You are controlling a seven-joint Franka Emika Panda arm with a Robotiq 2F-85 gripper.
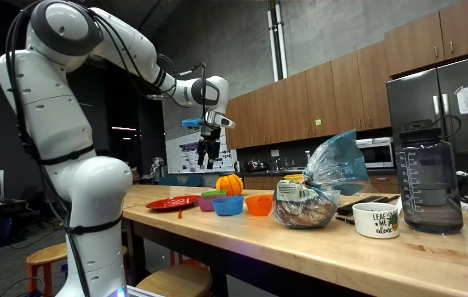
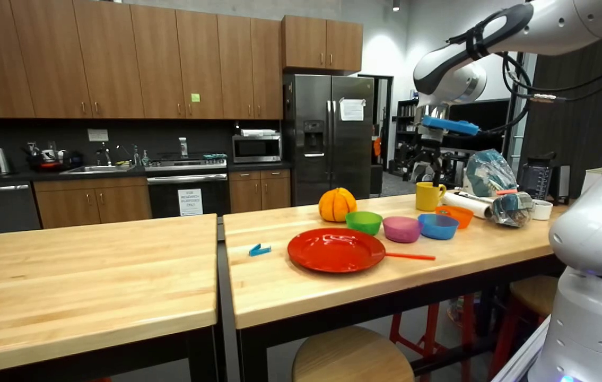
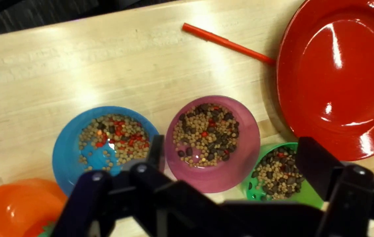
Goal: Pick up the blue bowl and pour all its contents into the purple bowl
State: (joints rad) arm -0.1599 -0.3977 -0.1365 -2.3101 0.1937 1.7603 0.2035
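The blue bowl (image 3: 68, 144) stood upright on the table (image 3: 124, 65), between the purple bowl (image 3: 213, 179) and the orange bowl (image 3: 15, 200); it was round and smooth-walled, with loose tan, red and a few dark pellets (image 3: 117, 128) over much of its floor and a patch of bare plastic showing among them. The purple bowl, just beside it, was duller, its flared wall rising round tan pellets mixed with many dark ones and a few red; a finger hid the place where the two rims came closest. The green bowl (image 3: 308, 196) stood close on the purple one's other flank, so sideways room within the row was tight. Well above hung the gripper (image 3: 233, 158), its black fingers spread wide. Past the green bowl lay the red plate (image 3: 335, 85), broad and glossy, a slim red stick (image 3: 229, 44) with one end at its rim. Smooth pale wood ran bare from the blue and purple bowls to the table's straight edge, and more opened beyond the plate, round a small blue clip (image 2: 260, 250), as far as a dark gap (image 2: 220, 276). In both exterior views a ribbed pumpkin (image 2: 337, 205) stood behind the bowls and a crinkled clear bag (image 1: 316, 194) near the orange one.
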